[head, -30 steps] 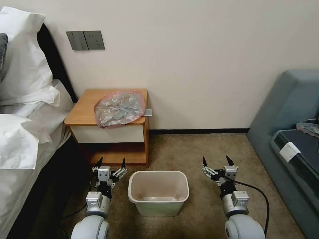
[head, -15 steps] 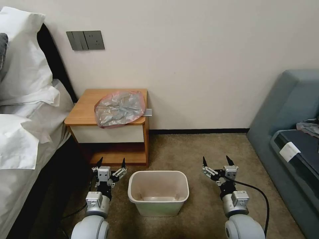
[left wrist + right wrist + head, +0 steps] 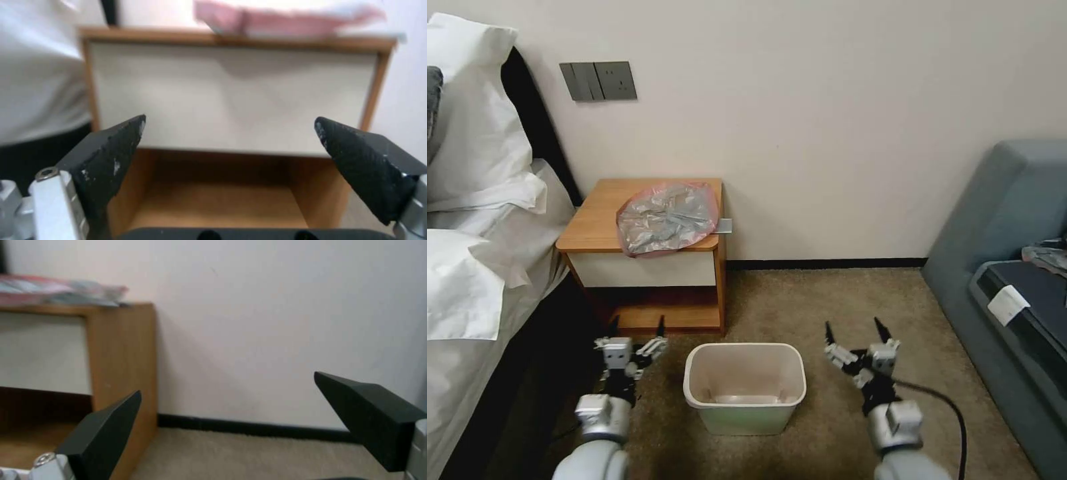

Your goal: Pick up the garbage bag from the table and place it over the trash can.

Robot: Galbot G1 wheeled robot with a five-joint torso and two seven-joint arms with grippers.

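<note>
Garbage bag [image 3: 667, 219]: lay crumpled on top of the table [image 3: 594, 223], hanging a bit over the front edge, nothing touching it.
Trash can [image 3: 745, 387]: sat on the carpet in front of the table, no liner.
Left gripper [image 3: 636, 328]: low, by the table's shelf, left of the can, fingers spread wide.
Right gripper [image 3: 854, 332]: low, right of the can, also spread, holding nothing.

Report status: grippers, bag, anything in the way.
Left gripper and right gripper open, low, flanking the can. Bag flat on table, untouched. Nothing in the way.
</note>
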